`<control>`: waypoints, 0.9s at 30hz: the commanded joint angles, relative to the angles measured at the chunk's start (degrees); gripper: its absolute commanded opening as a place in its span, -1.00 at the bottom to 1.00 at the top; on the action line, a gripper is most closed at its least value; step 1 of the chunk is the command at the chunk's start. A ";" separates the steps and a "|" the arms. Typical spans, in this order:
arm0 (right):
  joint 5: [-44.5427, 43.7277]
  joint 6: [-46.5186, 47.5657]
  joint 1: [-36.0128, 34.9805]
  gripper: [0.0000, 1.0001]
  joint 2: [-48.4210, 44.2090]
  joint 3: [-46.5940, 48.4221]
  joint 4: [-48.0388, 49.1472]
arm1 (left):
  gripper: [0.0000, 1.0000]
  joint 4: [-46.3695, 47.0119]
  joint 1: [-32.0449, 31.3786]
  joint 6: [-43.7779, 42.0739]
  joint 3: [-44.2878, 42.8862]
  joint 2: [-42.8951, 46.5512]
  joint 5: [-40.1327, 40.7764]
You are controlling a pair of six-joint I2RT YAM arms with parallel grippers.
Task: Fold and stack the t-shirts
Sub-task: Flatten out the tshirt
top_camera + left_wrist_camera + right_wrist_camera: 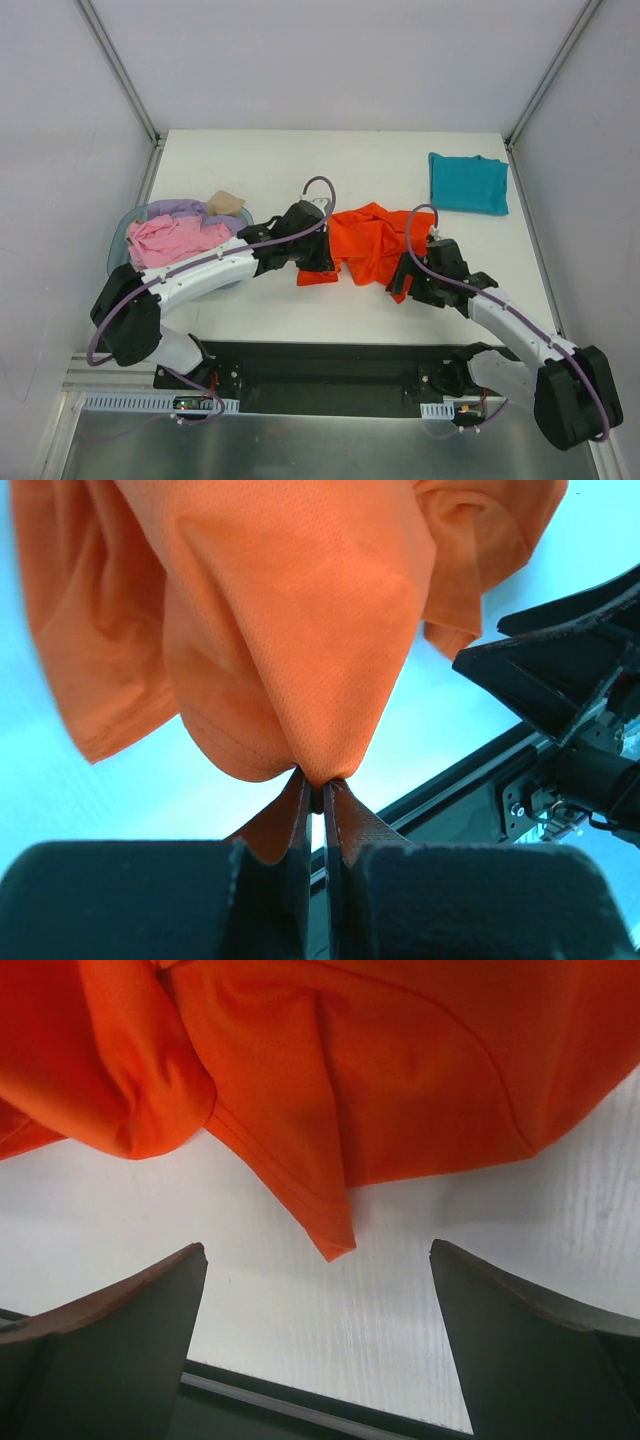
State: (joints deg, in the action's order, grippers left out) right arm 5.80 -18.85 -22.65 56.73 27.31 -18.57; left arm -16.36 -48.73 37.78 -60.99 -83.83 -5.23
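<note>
Lab robot test cell. White table (300,310) boxed in by plain white panels (330,60) on aluminium struts (118,70). Black base plate (320,375) at near edge.

Overhead and close wrist views share orange shirt (365,245).

Bare table (280,170) along the upper middle of the top view leaves room to pass. The orange-red t-shirt (368,240) fills the centre, flanked by the left arm (200,275) and right arm (510,320). The teal t-shirt (468,183) blocks the upper right, the basket (117,240) the left edge.
</note>
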 commanded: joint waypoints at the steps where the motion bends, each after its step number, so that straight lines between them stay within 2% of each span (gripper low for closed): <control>1: -2.46 -3.55 -2.48 0.81 5.57 0.99 5.38 | -1.00 -0.34 1.71 -0.51 2.98 5.52 2.86; 3: -2.90 -3.74 -3.27 0.60 8.21 1.60 5.65 | -1.00 -0.43 2.50 -0.43 4.56 7.19 3.21; 4: -3.95 -4.08 -3.53 0.28 8.83 1.69 5.56 | -1.00 -0.43 2.85 -0.34 5.09 7.63 3.56; 6: -5.44 -4.79 -3.80 -0.12 9.54 2.30 4.43 | -1.00 -0.43 4.25 -0.25 6.67 9.38 3.92; 7: -8.76 -5.05 -3.80 -0.45 9.45 2.57 3.55 | -1.00 -0.43 4.78 -0.25 7.11 10.00 4.18; 10: -16.40 -4.97 -3.71 -0.80 7.09 5.29 -2.42 | -1.00 -0.52 7.06 -0.51 8.43 13.07 4.97; 12: -20.02 -3.83 -3.71 -0.94 3.66 7.31 -7.07 | -1.00 -0.69 8.73 -1.21 8.43 15.88 6.62; 14: -25.28 -2.60 -3.71 -0.99 1.03 11.35 -9.81 | -1.00 -0.87 9.44 -2.53 8.00 18.86 8.04; 17: -32.77 -0.14 -3.80 -0.99 -5.90 18.81 -15.17 | -1.00 -1.39 9.79 -5.25 5.28 23.18 11.38; 22: -45.24 5.30 -3.71 -0.99 -12.33 31.99 -21.07 | -1.00 -1.48 9.79 -9.99 -1.75 30.38 16.73; 27: -51.59 11.81 -3.62 -0.99 -16.73 46.59 -22.56 | -1.00 -1.48 9.79 -13.78 -7.20 36.62 20.08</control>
State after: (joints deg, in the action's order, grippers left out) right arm -35.38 -13.72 -26.26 42.83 64.75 -37.39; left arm -19.16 -39.00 29.41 -63.18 -52.51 9.28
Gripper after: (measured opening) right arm 0.028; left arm 0.019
